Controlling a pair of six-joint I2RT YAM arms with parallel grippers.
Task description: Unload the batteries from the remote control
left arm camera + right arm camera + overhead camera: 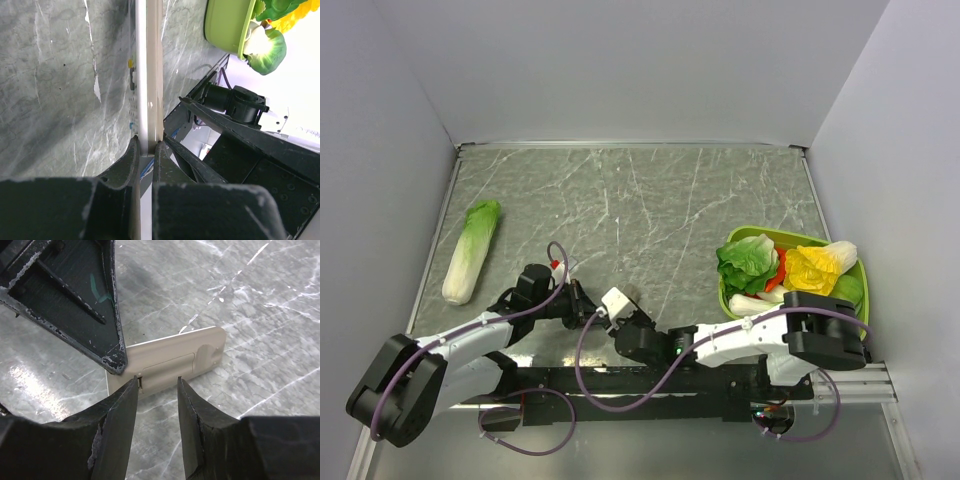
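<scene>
The remote control (616, 301) is held just above the table's near middle, between the two arms. My left gripper (590, 308) is shut on one end of it. In the left wrist view the remote (149, 75) shows edge-on, running up from the gripper (148, 146), with its button face to the left. In the right wrist view its grey-tan back (170, 361) faces me with the oblong cover closed. My right gripper (157, 385) is open, and its left fingertip (133, 386) is at the cover's end. The batteries are hidden.
A long pale-green cabbage (470, 250) lies at the table's left. A green bowl (763, 237) of toy vegetables stands at the right, and also shows in the left wrist view (225, 25). The arms' base rail (650, 385) runs along the near edge.
</scene>
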